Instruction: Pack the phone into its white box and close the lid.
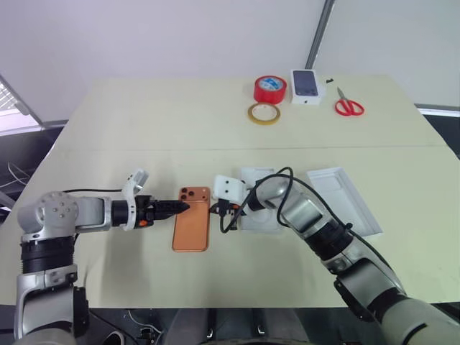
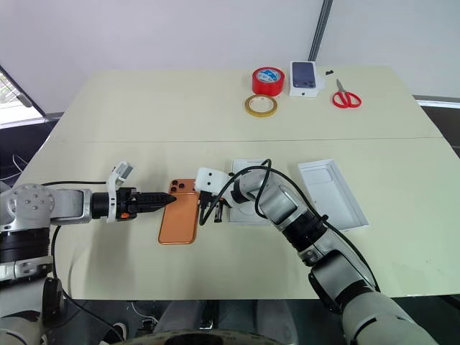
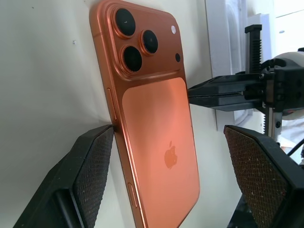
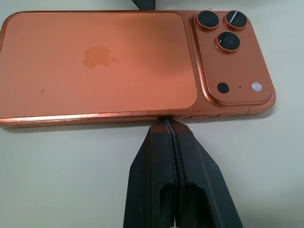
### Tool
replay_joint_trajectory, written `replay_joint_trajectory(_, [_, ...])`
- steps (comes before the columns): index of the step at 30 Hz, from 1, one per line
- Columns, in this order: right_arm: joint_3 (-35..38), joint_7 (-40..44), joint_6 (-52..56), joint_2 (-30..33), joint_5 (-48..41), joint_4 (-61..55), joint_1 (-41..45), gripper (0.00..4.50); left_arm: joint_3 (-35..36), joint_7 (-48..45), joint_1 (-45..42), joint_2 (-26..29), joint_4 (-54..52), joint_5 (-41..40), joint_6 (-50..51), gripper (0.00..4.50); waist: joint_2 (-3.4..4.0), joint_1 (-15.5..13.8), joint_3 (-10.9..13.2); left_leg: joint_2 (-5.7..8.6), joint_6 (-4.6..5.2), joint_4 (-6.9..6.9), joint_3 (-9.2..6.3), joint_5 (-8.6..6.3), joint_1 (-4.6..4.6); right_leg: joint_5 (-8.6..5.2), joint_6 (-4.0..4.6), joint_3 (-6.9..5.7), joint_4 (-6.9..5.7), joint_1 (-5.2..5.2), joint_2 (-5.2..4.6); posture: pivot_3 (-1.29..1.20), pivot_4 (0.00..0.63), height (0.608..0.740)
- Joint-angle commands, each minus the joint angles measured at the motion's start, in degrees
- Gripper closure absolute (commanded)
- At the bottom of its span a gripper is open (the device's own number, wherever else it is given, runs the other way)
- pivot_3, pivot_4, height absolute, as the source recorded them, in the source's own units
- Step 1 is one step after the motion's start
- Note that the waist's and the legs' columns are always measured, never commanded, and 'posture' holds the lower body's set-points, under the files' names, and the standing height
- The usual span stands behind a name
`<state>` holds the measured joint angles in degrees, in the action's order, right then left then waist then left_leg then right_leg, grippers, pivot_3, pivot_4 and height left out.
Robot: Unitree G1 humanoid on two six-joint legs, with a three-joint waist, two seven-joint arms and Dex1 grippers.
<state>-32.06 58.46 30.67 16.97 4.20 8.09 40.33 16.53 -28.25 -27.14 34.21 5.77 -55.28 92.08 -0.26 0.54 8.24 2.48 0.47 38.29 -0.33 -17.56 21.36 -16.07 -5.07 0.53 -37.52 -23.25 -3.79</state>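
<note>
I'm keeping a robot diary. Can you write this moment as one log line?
phone: flat on table, camera side up | left gripper: open, at phone | right gripper: shut, touching phone edge

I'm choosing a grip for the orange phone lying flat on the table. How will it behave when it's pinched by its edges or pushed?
The phone looks like a stiff slab, so it probably won't flex when pinched. Its glossy back and rounded metal edge suggest it may slip between the left gripper fingers. Lying flat on the smooth table, it would likely slide when pushed by the shut right gripper, not tip.

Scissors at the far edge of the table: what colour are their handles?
Red, clearest in the left eye view.
</note>
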Motion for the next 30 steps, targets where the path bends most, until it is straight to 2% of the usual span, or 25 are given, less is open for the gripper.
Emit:
replay_joint_trajectory(1, [-1.8,0.4,-0.7,-1.6,0.3,-0.3,0.3,4.47,-2.4,2.5,-1.2,-4.0,-1.4,-5.6,0.4,0.59,0.0,0.0,0.0,0.0,-0.01,0.0,0.0,0.0,0.0,0.0,0.0,0.0,0.01,0.01,0.0,0.0,0.15,0.74])
replay_joint_trajectory(7, [-1.3,0.2,-1.3,-1.7,0.6,0.4,0.2,4.47,-3.7,7.0,-0.6,-3.3,-2.2,-6.6,0.4,0.59,-0.16,0.7,0.1,0.01,-0.07,-0.16,0.01,0.04,0.06,0.0,0.0,0.01,0.05,-0.12,0.01,0.0,0.15,0.74])
replay_joint_trajectory(16, [-1.0,-0.4,-1.8,-1.6,1.0,0.4,0.0,4.47,3.3,7.9,-0.2,-3.2,3.1,-9.6,0.4,0.59,-0.22,0.7,0.1,0.0,-0.2,-0.24,-0.01,0.12,0.08,0.0,0.0,0.0,0.04,-0.19,0.04,0.0,0.15,0.74])
replay_joint_trajectory(19, [-1.0,-0.5,-2.0,-1.6,1.1,0.6,0.1,4.5,4.6,7.1,0.7,-2.6,4.4,-10.5,0.4,1.48,-0.23,0.8,0.2,0.0,-0.21,-0.26,-0.01,0.13,0.11,0.0,0.0,0.0,0.04,-0.23,0.04,0.0,0.15,0.74])
replay_joint_trajectory(22, [-0.8,-0.7,-2.2,-1.6,1.2,1.0,0.2,4.5,4.9,6.3,1.7,-2.3,5.2,-12.6,0.4,2.93,-0.26,0.8,0.2,0.0,-0.21,-0.26,-0.01,0.13,0.12,0.0,0.0,0.0,0.05,-0.24,0.04,0.0,0.15,0.74])
replay_joint_trajectory(30, [-0.7,-0.9,-2.9,-1.7,1.2,1.2,0.1,4.5,6.6,6.2,3.1,-3.3,6.9,-12.5,0.4,2.93,-0.28,0.8,0.2,-0.01,-0.2,-0.27,-0.02,0.12,0.12,0.0,0.01,0.0,0.07,-0.23,0.04,0.0,0.15,0.74])
